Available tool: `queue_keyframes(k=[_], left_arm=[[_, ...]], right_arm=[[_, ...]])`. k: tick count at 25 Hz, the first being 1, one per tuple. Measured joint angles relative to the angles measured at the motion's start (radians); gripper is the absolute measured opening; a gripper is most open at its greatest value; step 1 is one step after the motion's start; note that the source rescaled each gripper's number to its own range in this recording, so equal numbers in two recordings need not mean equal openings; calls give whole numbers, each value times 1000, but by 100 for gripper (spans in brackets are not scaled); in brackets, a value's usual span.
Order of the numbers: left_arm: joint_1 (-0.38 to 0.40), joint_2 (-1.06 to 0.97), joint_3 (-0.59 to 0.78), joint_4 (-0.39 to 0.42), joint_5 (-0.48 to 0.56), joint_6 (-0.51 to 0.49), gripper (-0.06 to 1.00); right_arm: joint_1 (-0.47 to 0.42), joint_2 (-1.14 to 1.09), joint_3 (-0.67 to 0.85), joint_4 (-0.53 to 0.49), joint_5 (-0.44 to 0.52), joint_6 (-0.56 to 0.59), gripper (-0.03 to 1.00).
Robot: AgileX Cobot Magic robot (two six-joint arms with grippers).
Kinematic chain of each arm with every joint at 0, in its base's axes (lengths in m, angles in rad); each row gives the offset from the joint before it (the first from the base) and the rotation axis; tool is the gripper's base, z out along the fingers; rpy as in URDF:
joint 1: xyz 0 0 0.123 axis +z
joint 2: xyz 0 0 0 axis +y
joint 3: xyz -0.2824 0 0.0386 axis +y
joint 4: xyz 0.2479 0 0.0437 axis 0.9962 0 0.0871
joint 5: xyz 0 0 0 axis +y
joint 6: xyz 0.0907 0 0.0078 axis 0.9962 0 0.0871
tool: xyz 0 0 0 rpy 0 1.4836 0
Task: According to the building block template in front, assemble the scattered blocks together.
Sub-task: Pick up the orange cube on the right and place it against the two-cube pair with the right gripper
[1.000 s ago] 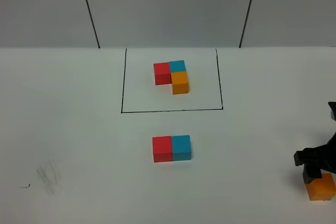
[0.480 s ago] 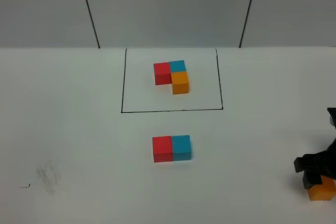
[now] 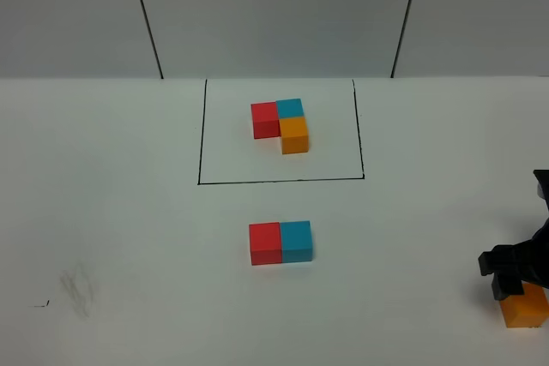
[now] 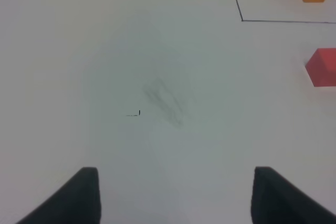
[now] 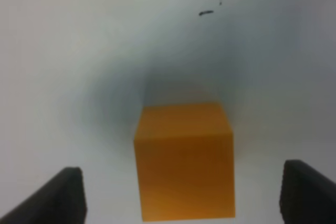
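Right now the right pincer [image 5: 184,182] hangs spread wide over the orange cube [image 3: 525,307], which sits on the counter [image 3: 129,212] far out to the right, well apart from the red cube [image 3: 265,241] and blue cube [image 3: 297,239] that touch side by side in front of the framed template [image 3: 280,123]. For a clean grasp, I judge it should drop straight down with the cube centred and square between the fingers, then close gently so nothing twists, since the cube must end flush against the blue cube's near face. The left pincer [image 4: 174,187], also open, holds nothing.
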Motion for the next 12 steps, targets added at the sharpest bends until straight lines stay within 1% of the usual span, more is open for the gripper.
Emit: queue_keyframes(k=[12], left_arm=[[0,0,0,0,0,0,96]], right_arm=[[0,83,0,0,-37,-14,57]])
